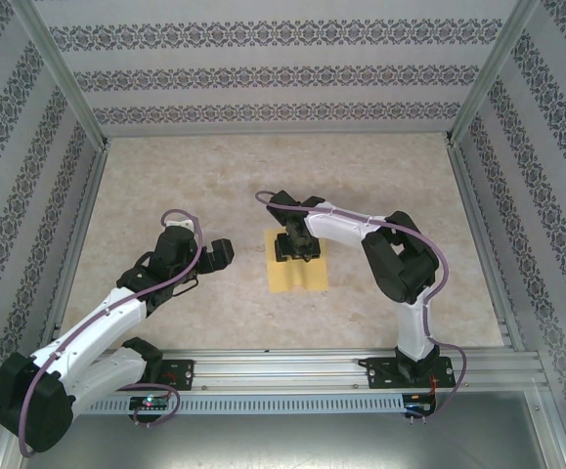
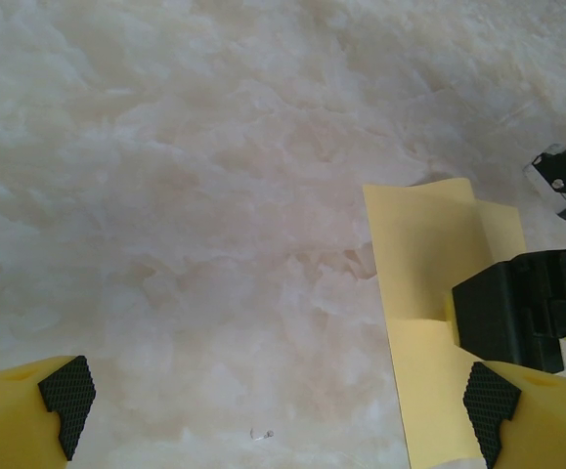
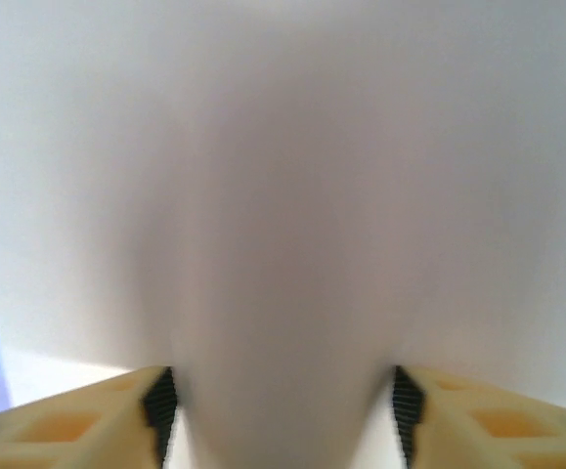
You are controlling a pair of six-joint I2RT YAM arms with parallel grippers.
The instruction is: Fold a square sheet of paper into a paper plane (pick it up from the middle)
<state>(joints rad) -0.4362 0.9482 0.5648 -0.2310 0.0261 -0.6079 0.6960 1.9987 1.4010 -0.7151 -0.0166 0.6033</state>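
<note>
The left gripper (image 1: 219,254) waits, fingers (image 2: 65,393) wide apart, near the square sheet of paper (image 1: 298,277) lying on the table (image 1: 165,176). The right gripper (image 1: 296,246) sits on its middle, paper bulging between its 2 fingers; pinched yet, I cannot tell. Best squeeze gently, lift straight.

A pale marbled bench (image 1: 165,176) lies between floral-striped papered walls (image 1: 263,73), an aluminium rail (image 1: 292,371) along its near edge.
</note>
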